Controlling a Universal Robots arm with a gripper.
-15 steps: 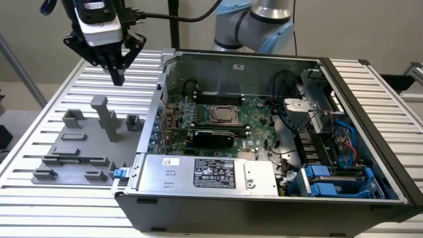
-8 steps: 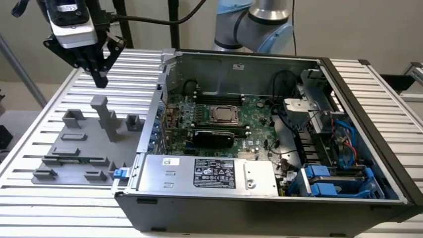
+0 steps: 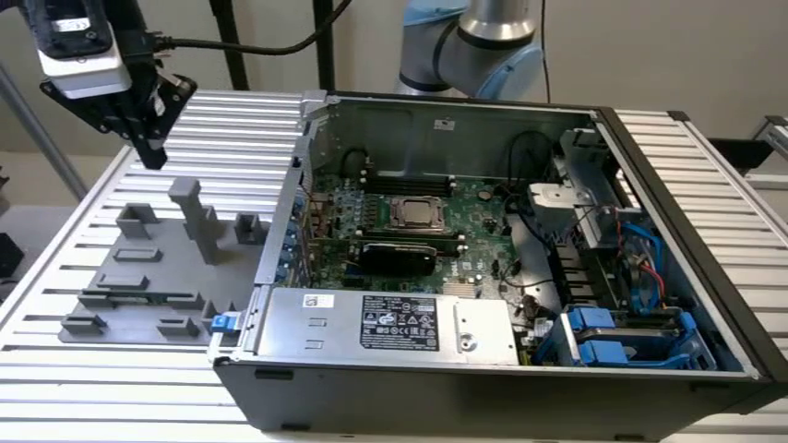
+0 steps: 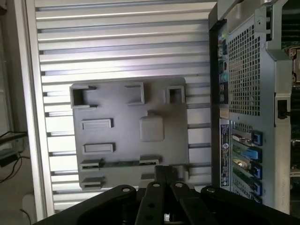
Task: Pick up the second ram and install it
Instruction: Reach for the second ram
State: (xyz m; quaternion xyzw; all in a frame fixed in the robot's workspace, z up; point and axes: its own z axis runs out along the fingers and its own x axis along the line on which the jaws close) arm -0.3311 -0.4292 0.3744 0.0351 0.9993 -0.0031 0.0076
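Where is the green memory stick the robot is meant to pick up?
The second ram lies flat in the gray holder tray on the exterior view's left, beside the open computer case, toward the tray's near edge.

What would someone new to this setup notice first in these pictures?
The open computer case takes up the exterior view's middle and right, with its motherboard and square CPU socket laid bare. At the exterior view's left, a gray fixture tray sits on the slatted table, and the shut gripper hangs above it. A slim green ram stick rests between two holders on that tray.
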